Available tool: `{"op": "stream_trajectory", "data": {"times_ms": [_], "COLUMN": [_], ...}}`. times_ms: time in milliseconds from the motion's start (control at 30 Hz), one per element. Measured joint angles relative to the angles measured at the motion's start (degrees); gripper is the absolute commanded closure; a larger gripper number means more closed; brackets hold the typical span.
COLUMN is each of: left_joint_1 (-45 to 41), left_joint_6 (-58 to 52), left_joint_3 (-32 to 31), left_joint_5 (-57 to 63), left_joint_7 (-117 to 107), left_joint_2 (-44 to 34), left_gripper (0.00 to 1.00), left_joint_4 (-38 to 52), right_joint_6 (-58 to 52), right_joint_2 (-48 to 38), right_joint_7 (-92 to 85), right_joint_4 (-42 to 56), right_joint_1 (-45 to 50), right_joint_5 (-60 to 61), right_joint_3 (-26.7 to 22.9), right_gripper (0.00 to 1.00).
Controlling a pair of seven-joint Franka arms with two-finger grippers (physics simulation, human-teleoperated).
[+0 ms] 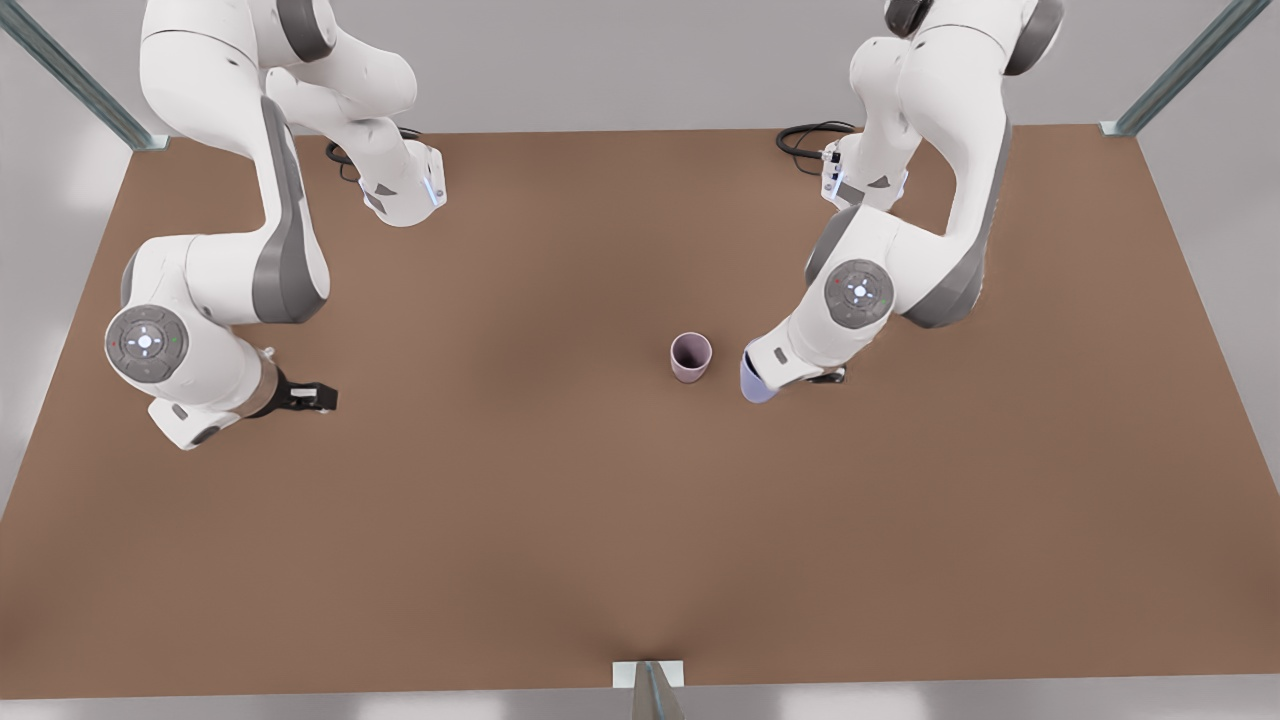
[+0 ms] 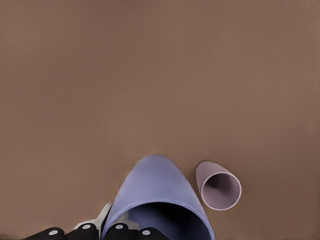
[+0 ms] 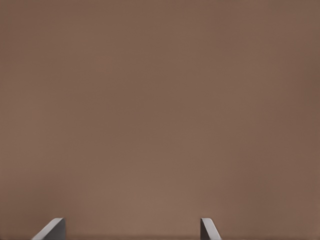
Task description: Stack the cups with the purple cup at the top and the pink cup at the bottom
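The pink cup (image 1: pixel 691 357) stands upright on the brown table (image 1: pixel 520 520), mouth up, with nothing in it. Just to its right in the front view, the purple cup (image 1: pixel 755 382) is tilted in my left gripper (image 1: pixel 778 378), which is shut on it. In the left wrist view the purple cup (image 2: pixel 157 195) sits close between the fingers (image 2: pixel 116 231), and the pink cup (image 2: pixel 218 185) lies a short gap beyond it. My right gripper (image 1: pixel 318 398) waits far off at the front view's left, open, and its fingertips (image 3: pixel 210 229) frame bare table.
Black cables (image 1: pixel 812 135) lie by the arm bases at the table's far edge. Metal frame posts (image 1: pixel 1180 70) stand at the far corners, and another post (image 1: pixel 650 685) at the middle of the near edge. Brown tabletop stretches wide around the cups.
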Motion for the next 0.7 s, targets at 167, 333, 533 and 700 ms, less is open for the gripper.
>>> {"op": "stream_trajectory", "data": {"times_ms": [167, 333, 533, 700], "left_joint_1": [-6.0, -8.8, -9.9, -10.0], "left_joint_6": [-0.4, -0.9, -0.6, -0.2], "left_joint_3": [-0.2, -0.1, -0.2, -0.2], "left_joint_5": [-1.7, -3.0, -3.4, -3.4], "left_joint_7": [-11.3, -20.4, -28.4, -33.3], "left_joint_2": [2.2, 3.5, 3.9, 4.5], "left_gripper": [0.79, 0.79, 0.79, 0.79], "left_joint_4": [1.0, -0.7, -3.4, -4.7], "right_joint_6": [0.5, 0.4, 0.7, 0.9], "right_joint_2": [2.1, 2.6, 2.7, 2.8], "right_joint_7": [-0.9, -1.6, -2.1, -2.5], "right_joint_4": [0.4, 6.4, 8.0, 8.2], "right_joint_1": [-3.4, -4.9, -4.8, -5.2], "right_joint_5": [3.1, 5.0, 5.5, 5.7], "right_joint_3": [-0.2, -4.1, -5.4, -5.4], "right_gripper": [0.0, 0.0, 0.0, 0.0]}}
